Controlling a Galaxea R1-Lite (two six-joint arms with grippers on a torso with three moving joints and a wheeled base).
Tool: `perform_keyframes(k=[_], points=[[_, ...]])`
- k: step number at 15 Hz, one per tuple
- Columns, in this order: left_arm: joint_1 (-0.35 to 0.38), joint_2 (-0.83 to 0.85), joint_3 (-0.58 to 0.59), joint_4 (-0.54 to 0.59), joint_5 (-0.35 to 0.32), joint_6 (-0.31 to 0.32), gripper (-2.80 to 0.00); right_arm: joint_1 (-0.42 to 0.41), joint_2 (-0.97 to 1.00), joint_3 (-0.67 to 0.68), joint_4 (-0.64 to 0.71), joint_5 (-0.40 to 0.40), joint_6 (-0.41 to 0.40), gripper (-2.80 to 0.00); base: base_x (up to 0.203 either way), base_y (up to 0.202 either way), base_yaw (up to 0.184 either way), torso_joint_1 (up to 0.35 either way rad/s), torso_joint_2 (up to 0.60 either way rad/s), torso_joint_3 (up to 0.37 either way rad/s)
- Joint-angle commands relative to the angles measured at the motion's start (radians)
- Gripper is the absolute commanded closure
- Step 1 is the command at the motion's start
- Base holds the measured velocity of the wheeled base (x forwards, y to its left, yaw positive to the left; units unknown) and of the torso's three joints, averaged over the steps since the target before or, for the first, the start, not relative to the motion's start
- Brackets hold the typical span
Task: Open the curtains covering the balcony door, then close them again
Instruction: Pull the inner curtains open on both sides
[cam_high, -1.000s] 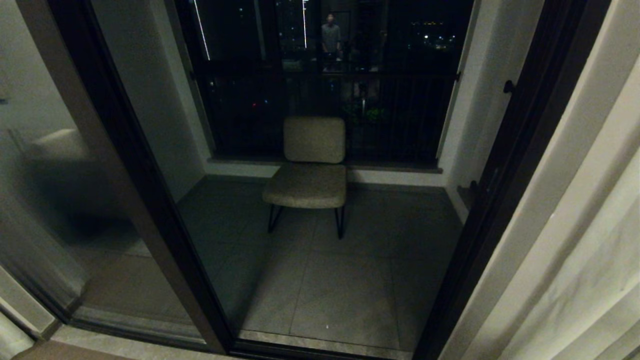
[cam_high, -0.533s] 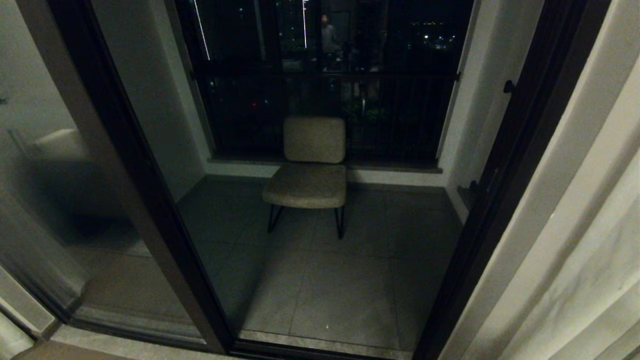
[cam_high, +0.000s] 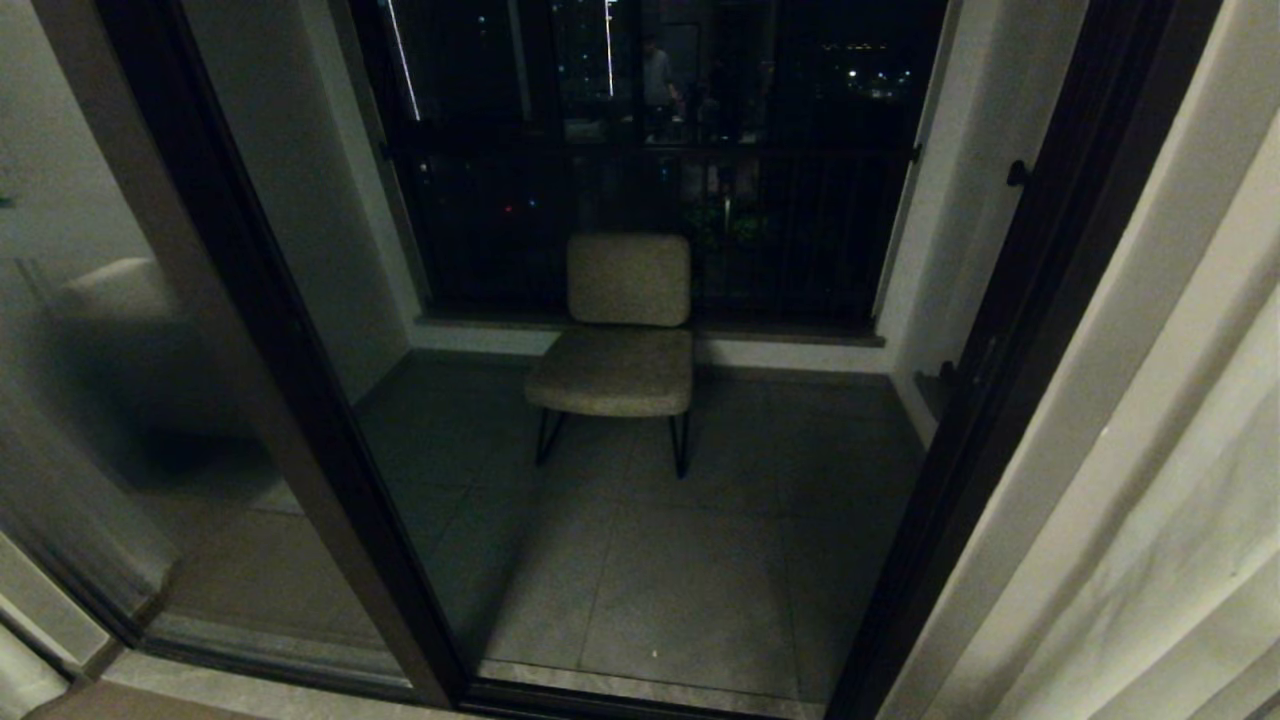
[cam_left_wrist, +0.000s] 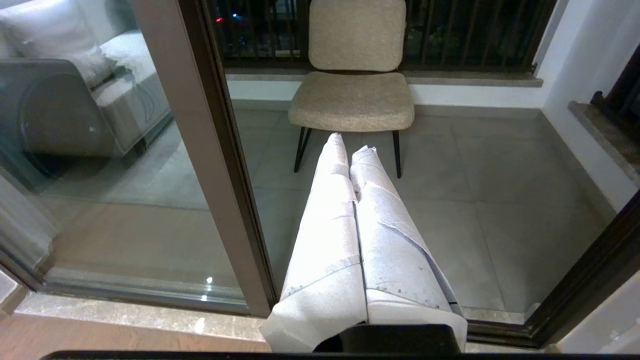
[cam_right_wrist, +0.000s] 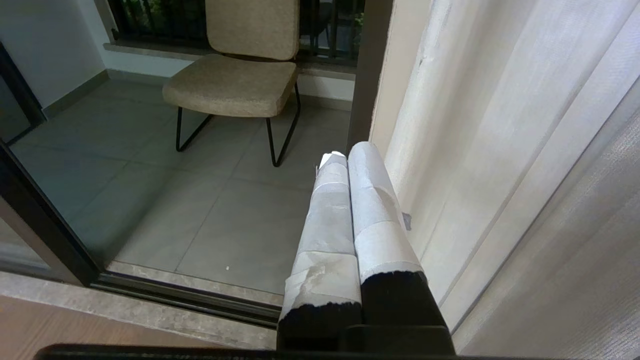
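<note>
Beyond the glass, a beige chair (cam_high: 620, 340) on thin dark legs, standing on the grey tiled balcony floor (cam_high: 690, 580), back against a dark railing (cam_high: 640, 220). Faint reflection of a person (cam_high: 657, 75) high in the dark window. On the left, a reflection of a sofa (cam_left_wrist: 75, 100) in the fixed pane.

Balcony door (cam_high: 270, 330): dark brown frame, tall and upright, long axis vertical, running from the top of the head view down to the stone threshold (cam_left_wrist: 125, 320). Nothing hanging in front of the glass.

Curtains (cam_high: 1160, 520): only the cream panel on the right in view, drawn aside at the right edge of the doorway, pleats running vertically, just beside the right door frame. The left panel not clearly seen.

Left gripper (cam_left_wrist: 352, 150): low in front of the door, pointing toward the chair, fingers (cam_left_wrist: 330, 200) wrapped in white tape, pressed together, holding nothing.

Right gripper (cam_right_wrist: 345, 152): also low, pointing forward, close beside the curtain folds but not gripping them; taped fingers (cam_right_wrist: 370, 200) closed together, empty.
</note>
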Motion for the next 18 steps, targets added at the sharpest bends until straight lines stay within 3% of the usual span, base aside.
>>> perform_keyframes(k=[1, 18], points=[[0.0, 0.0, 0.0, 0.0, 0.0, 0.0, 0.0, 0.0, 0.0, 0.0, 0.0, 0.0, -0.001, 0.0, 0.0, 0.0, 0.0, 0.0, 0.0, 0.0], [0.0, 0.0, 0.0, 0.0, 0.0, 0.001, 0.0, 0.0, 0.0, 0.0, 0.0, 0.002, -0.005, 0.0, 0.0, 0.0, 0.0, 0.0, 0.0, 0.0]])
